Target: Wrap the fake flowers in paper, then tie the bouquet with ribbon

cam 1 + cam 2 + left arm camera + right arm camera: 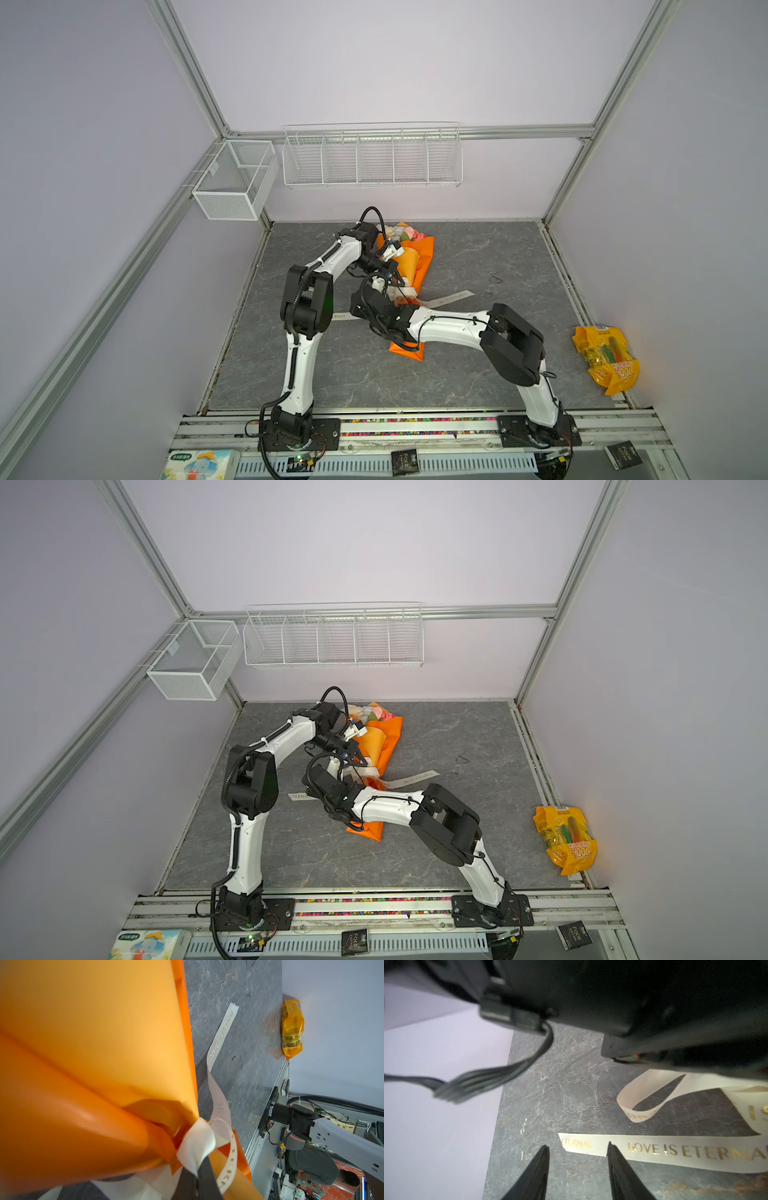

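Tying, knot loose | bouquet (405, 235) in orange wrap (409, 259), far middle of worktop (478, 365) | left jaws pinch ribbon (197, 1147) at wrap's neck | right jaws open over ribbon's loose end | next, we judge: grip that end, pull tight.

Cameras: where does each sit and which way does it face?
Top views: high at the front, looking down and back at the table and bouquet; left arm, right arm whole.
Left wrist: looks along the left claw, shut on the ribbon, at the wrap; right arm's base beyond.
Right wrist: looks past the open right claw at the ribbon end on the table.
Shared: ribbon in both wrist views; bag in top and left wrist views.
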